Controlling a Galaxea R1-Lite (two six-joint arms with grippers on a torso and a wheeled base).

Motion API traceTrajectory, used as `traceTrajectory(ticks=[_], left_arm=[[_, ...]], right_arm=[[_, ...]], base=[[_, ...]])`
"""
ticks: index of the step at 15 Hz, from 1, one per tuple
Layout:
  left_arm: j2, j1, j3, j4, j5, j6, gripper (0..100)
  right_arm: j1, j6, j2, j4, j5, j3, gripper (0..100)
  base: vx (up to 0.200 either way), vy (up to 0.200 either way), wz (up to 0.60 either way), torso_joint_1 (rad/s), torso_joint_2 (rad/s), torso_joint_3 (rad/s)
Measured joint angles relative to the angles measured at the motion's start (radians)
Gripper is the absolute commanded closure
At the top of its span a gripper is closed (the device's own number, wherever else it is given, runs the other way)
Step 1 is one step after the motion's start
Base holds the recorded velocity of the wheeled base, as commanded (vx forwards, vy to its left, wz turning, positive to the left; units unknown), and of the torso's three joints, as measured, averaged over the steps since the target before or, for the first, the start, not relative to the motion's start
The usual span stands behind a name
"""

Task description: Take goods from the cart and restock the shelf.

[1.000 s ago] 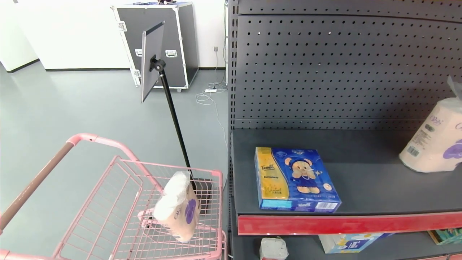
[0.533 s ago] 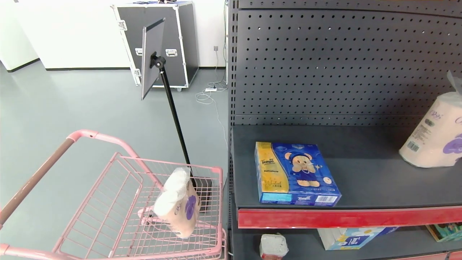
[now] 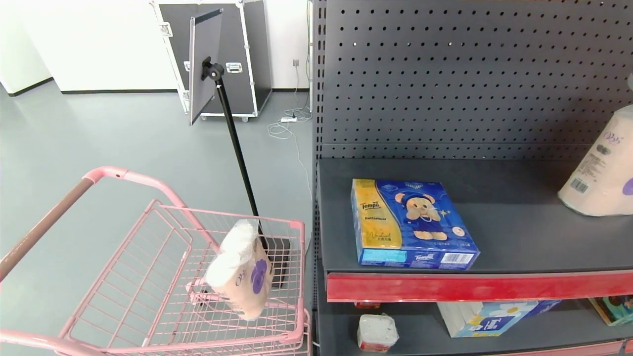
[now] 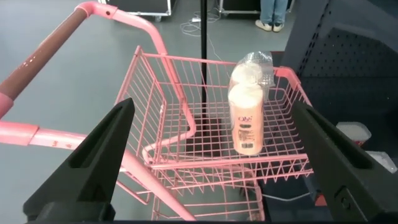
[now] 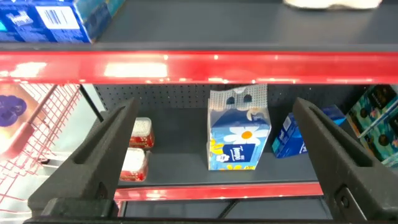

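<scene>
Two pincers are in play, each seen from its own wrist. The left pincer [image 4: 212, 104] has its dark fingers spread wide apart, holding nothing, above the pink cart [image 4: 205, 60]. The right pincer [image 5: 214, 102] is likewise spread and holds nothing, level with the red front strip [image 5: 199, 65] of the shelf.

From the head view the cart [image 3: 217, 213] stands just beside the shelf's left end. One pack of rolls [image 3: 240, 277] in clear wrap with a purple mark stands in the basket, at the corner nearest the shelf, leaning a little. The left wrist view adds the pack's [image 4: 247, 118] round top end, and that it stands on the wire floor against the basket's far wall.

On the dark shelf [image 3: 519, 232] a blue and yellow tissue pack [image 3: 410, 225] lies flat near the front edge. A second pack of rolls [image 3: 601, 178] stands tilted at the right, well apart from it.

Below the strip, the head view catches the tops of a small wrapped block [image 3: 377, 332] and a white and blue tissue box [image 3: 487, 321]. The right wrist view shows that box [image 5: 239, 130] upright, two small blocks [image 5: 137, 149] one behind the other near the lower shelf's left end, and blue packs [image 5: 298, 134] beside the box.

Farther off, a panel on a black stand [image 3: 232, 133] rises behind the cart, with a black flight case [image 3: 247, 54] at the wall.
</scene>
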Motion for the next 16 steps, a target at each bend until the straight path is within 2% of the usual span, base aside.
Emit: traceTrajectory(ticks=[6, 16], left_arm=[[0.000, 0.000, 0.000, 0.000, 0.000, 0.002, 0], [0.000, 0.000, 0.000, 0.000, -0.001, 0.003, 0]], right_arm=[[0.000, -0.002, 0.000, 0.000, 0.000, 0.000, 0], [0.000, -0.004, 0.000, 0.000, -0.001, 0.000, 0]], base=[[0.000, 0.000, 0.00, -0.149, 0.40, 0.242], [0.000, 0.000, 0.00, -0.166, 0.53, 0.364]])
